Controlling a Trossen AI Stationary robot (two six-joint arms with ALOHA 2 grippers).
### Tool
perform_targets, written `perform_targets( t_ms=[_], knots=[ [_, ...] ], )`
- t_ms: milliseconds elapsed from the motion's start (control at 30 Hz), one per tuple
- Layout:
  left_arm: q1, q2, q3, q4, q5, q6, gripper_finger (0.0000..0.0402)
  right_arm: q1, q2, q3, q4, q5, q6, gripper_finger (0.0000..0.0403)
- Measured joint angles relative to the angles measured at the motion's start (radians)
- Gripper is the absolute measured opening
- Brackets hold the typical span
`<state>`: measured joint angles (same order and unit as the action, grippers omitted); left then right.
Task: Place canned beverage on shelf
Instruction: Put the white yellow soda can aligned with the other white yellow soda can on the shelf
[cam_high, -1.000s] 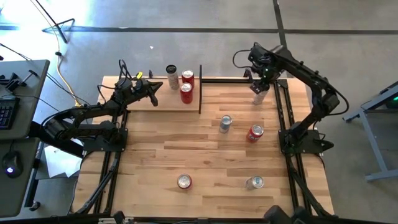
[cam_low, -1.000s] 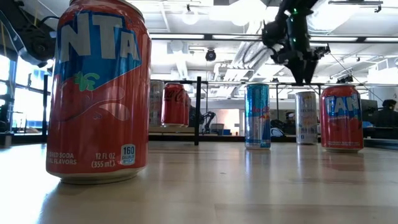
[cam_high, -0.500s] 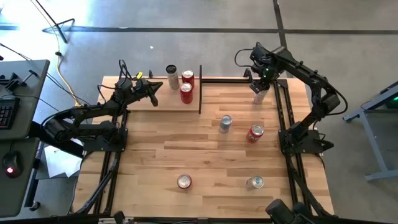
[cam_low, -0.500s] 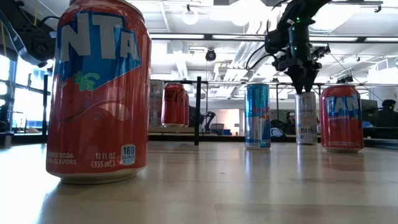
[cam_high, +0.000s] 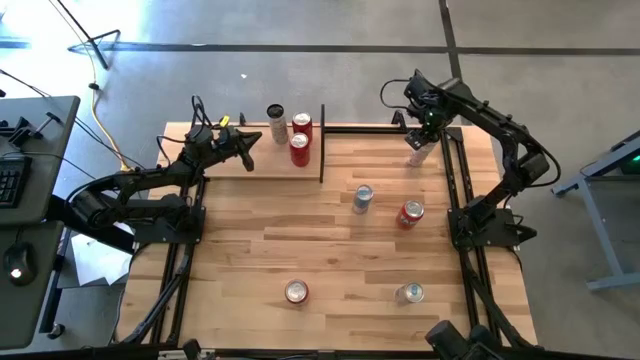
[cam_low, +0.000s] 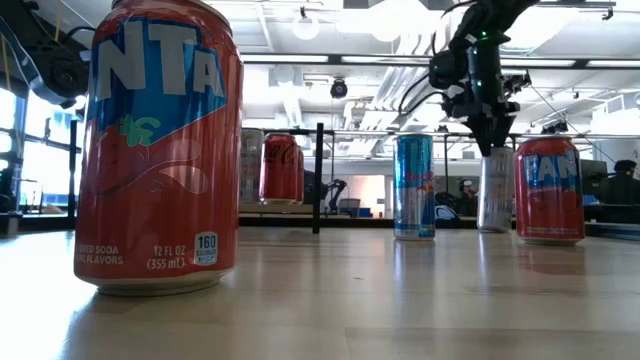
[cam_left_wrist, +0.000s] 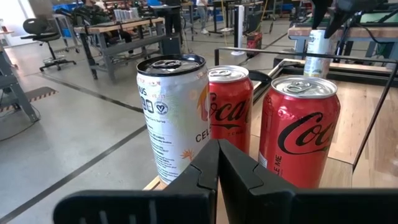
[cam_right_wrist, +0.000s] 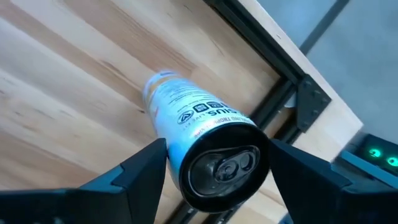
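Observation:
A tall white can (cam_high: 417, 153) stands tilted at the table's far right; it also shows in the low view (cam_low: 493, 190). My right gripper (cam_right_wrist: 217, 149) is over its top end, one finger on each side, still part open. The shelf (cam_high: 235, 165), a pale board with a black upright (cam_high: 322, 145), lies at the far left. A white can (cam_left_wrist: 171, 118) and two red cola cans (cam_left_wrist: 298, 134) stand on it. My left gripper (cam_left_wrist: 217, 163) is shut and empty at the shelf's left part, level with those cans. My right gripper has the white can's top end (cam_right_wrist: 260, 142) between its two fingers, not yet closed on it. The fingers (cam_low: 487, 135) come from above, pointing down. The can leans a little, its bottom end (cam_low: 491, 226) at the tabletop; whether it is lifted clear I cannot tell.
A blue-silver can (cam_high: 362, 198) and a red Fanta can (cam_high: 410, 214) stand mid-table on the right. A red can (cam_high: 296, 292) and a silver can (cam_high: 408, 293) stand near the front edge. Black frame rails (cam_high: 455, 180) run along the table's sides.
My right gripper has come down from above the white can until its fingers stand around the can's top. The can, upright before, now leans a little.

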<state>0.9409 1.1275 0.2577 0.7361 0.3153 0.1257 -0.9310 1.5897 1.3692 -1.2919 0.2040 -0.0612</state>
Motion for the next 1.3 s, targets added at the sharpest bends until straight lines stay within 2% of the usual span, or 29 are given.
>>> perform_targets(
  t_ms=[400, 667, 867, 967, 1133, 1300],
  knots=[
    [0.000, 0.000, 0.000, 0.002, 0.000, -0.001, 0.0000, 0.002, 0.003, -0.004, 0.021, -0.016, -0.009, 0.0261],
    [0.000, 0.000, 0.000, 0.002, 0.000, -0.001, 0.0000, 0.038, 0.007, 0.015, -0.015, 0.028, -0.017, 0.0261],
    [0.000, 0.000, 0.000, 0.002, 0.000, 0.000, 0.0000, 0.079, 0.011, 0.078, -0.025, -0.048, 0.001, 0.0261],
    [0.000, 0.000, 0.000, 0.002, 0.000, 0.000, 0.0000, 0.099, 0.011, 0.096, -0.029, -0.054, 0.005, 0.0261],
    [0.000, 0.000, 0.000, 0.002, 0.000, -0.001, 0.0000, 0.140, 0.011, 0.130, -0.047, -0.006, -0.003, 0.0261],
    [0.000, 0.000, 0.000, 0.002, 0.000, -0.001, 0.0000, 0.182, 0.010, 0.191, -0.110, 0.140, 0.019, 0.0241]
  ],
)
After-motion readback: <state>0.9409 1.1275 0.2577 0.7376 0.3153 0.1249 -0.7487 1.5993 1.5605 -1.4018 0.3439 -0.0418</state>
